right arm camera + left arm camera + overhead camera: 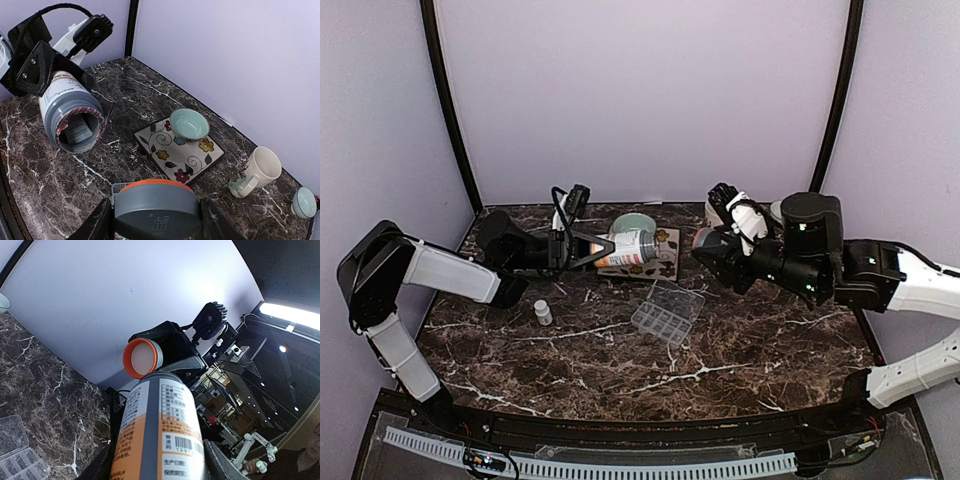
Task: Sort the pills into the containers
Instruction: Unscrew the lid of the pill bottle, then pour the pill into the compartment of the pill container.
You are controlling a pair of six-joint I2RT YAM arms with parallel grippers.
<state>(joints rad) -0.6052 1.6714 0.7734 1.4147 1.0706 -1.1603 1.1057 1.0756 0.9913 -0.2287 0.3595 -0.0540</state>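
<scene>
My left gripper [588, 250] is shut on the orange bottle [626, 250], which lies level above the table with its open mouth toward the right arm. In the left wrist view the bottle's label [160, 430] fills the gap between the fingers of that gripper [160, 462]. My right gripper [157, 220] is shut on the bottle's grey, orange-rimmed cap [157, 207], held just right of the mouth [77, 127]. The clear pill box with its containers [668, 312] lies open on the table between the arms. No pills show; only a paper slip sits inside the bottle.
A tiny white bottle [542, 312] stands left of the pill box. Behind it, a teal bowl [189, 124] sits on a flowered tile [165, 155]. A white mug [255, 172] and a small cup [305, 201] stand at the back right.
</scene>
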